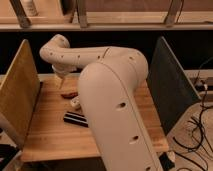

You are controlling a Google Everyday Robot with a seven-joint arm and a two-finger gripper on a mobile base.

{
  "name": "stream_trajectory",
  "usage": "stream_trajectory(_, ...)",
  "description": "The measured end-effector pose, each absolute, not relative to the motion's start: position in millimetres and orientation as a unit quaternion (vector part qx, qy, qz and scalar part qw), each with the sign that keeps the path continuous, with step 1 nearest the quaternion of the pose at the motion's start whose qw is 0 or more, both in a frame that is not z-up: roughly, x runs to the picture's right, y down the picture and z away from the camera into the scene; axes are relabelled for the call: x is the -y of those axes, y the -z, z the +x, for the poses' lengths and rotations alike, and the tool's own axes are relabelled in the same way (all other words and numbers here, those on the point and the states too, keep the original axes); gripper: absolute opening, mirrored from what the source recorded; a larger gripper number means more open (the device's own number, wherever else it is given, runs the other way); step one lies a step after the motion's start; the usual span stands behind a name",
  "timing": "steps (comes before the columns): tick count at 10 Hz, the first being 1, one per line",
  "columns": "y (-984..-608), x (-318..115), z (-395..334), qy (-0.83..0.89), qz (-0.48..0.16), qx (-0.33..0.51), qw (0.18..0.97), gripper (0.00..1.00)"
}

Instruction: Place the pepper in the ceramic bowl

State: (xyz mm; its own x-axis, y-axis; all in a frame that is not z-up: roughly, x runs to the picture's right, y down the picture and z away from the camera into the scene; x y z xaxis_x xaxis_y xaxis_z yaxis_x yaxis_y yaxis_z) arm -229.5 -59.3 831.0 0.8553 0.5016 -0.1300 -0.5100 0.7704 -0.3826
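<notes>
Pepper: dark red, slim, lying flat on the wooden counter; I read its position as about 10 o'clock from the counter's centre, in the far-left part of the top.

Hand: hangs tip-down from the end of the white arm, near the pepper at its 11 o'clock and a little higher in the view; whether the hand is apart, together or clamped on anything I cannot tell; it does not touch the pepper.

Arm: the broad white body rises from 6 o'clock of the view, runs toward 10 o'clock and bends at a rounded joint at 2 o'clock of the pepper; it covers the middle and right of the counter, so I cannot report what lies behind it.

Pale form: small, at 5 o'clock of the pepper, just beside it and hard against the arm's outline; I cannot tell what it is.

Black bar: flat on the counter at 6 o'clock of the pepper, beyond the pale form; its long axis runs from 10 to 4 o'clock; its right end meets the arm's outline.

Tan board: upright along the counter's 9 o'clock edge; dark panel: standing at the 3 o'clock edge; cables: loose on the floor past the dark panel.
</notes>
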Motion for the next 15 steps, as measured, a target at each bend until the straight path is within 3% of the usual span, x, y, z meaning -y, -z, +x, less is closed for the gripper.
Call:
stream_trajectory(4,-840.0,57.8,-235.6,-0.254,-0.201,-0.003,0.946,0.80)
stream_trajectory(8,-876.4,43.6,-273.1,-0.207,-0.214,0.011,0.955,0.80)
stream_trajectory(15,-944.8,46.3,-225.7,-0.236,-0.207,-0.075,0.946,0.80)
